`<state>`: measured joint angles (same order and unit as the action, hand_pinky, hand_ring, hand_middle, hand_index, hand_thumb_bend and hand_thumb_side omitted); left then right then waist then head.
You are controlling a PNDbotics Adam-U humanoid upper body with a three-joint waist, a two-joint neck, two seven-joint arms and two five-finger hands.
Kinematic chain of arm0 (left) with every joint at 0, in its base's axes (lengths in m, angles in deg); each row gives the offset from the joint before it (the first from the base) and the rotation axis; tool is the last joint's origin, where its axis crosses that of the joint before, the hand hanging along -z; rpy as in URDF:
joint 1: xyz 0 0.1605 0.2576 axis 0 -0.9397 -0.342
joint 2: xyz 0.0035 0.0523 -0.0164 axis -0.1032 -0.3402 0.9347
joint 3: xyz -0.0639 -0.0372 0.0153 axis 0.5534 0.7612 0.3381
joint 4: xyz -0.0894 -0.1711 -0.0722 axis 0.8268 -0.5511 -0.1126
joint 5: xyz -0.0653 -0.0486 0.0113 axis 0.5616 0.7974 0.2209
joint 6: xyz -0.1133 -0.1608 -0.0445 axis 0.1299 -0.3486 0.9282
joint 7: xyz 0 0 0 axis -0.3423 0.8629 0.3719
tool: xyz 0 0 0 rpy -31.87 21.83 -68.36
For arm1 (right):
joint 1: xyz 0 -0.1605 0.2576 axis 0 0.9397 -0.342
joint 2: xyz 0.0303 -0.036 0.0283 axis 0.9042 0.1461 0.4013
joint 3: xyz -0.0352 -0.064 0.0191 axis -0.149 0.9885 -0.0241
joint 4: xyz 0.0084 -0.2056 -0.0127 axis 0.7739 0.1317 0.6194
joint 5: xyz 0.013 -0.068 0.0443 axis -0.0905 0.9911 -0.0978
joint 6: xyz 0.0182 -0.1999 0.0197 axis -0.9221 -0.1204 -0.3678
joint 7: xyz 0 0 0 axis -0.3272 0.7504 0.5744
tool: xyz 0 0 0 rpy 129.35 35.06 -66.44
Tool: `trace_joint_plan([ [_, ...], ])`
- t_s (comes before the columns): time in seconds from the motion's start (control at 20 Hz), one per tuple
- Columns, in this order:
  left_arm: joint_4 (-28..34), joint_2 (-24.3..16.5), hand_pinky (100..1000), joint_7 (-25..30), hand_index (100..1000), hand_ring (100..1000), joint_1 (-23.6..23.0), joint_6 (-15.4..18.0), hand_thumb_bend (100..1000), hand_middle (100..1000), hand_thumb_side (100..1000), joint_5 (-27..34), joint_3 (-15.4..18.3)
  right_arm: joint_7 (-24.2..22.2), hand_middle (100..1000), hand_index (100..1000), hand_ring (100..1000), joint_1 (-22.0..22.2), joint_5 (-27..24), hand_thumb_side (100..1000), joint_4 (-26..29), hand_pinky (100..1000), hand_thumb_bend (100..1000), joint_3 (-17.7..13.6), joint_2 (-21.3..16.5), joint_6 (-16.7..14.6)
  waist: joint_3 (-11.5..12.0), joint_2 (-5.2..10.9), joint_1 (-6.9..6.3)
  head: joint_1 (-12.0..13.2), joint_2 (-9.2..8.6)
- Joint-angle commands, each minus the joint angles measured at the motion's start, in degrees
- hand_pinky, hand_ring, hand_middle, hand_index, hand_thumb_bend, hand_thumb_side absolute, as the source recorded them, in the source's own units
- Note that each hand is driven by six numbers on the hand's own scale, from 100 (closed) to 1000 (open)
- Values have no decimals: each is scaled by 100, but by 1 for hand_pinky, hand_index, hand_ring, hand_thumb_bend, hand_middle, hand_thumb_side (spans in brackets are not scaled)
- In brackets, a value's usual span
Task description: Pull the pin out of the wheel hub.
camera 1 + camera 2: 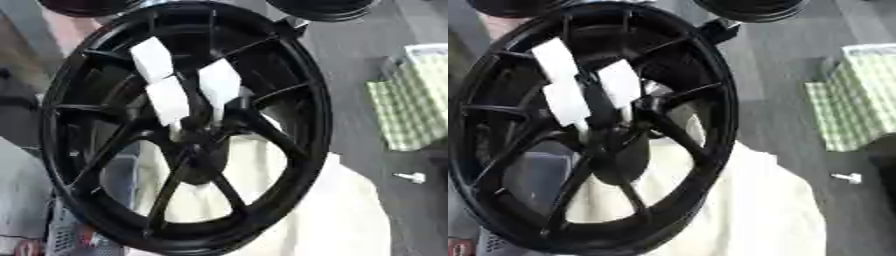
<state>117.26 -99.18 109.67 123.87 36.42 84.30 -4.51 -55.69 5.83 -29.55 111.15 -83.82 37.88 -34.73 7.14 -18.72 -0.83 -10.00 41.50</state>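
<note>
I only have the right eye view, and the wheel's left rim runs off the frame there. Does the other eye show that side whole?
Observer: Yes. In the left eye view the wheel shows its whole left rim, with a strip of background between it and the frame's edge.
Operator: Is a hand on that side of the rim?
Observer: No hand shows there. That strip holds, among other things, a dark shape at the frame's edge, which I cannot make out, and grey below it.
</note>
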Motion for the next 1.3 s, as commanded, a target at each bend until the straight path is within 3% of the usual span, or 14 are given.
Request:
trace_joint_plan([
  [0.05, 20, -110, 858, -2, 867, 801, 97, 16, 139, 757, 785, 8, 65, 11, 591, 726, 715, -52, 25, 476, 39, 684, 100, -43, -145, -17, 4, 165, -5, 7, -4],
  [0.5, 155, -77, 862, -2, 881, 817, 543, 149, 225, 779, 675, -431, -427, 5, 586, 723, 706, -56, -12, 486, 33, 681, 100, -17, -129, -11, -54, 134, -2, -12, -46],
  [1.05, -223, 208, 872, -2, 905, 843, 1342, 639, 405, 805, 552, -1501, -1440, -3, 583, 721, 701, -74, -45, 497, 25, 679, 100, 20, -114, -3, -203, 93, -52, -13, -121],
  [1.3, -459, 304, 888, -2, 883, 856, 1475, 933, 460, 802, 190, -1426, -1699, 29, 580, 720, 698, -66, -68, 505, 14, 678, 100, 18, -104, -4, -260, 51, -77, 1, -165],
])
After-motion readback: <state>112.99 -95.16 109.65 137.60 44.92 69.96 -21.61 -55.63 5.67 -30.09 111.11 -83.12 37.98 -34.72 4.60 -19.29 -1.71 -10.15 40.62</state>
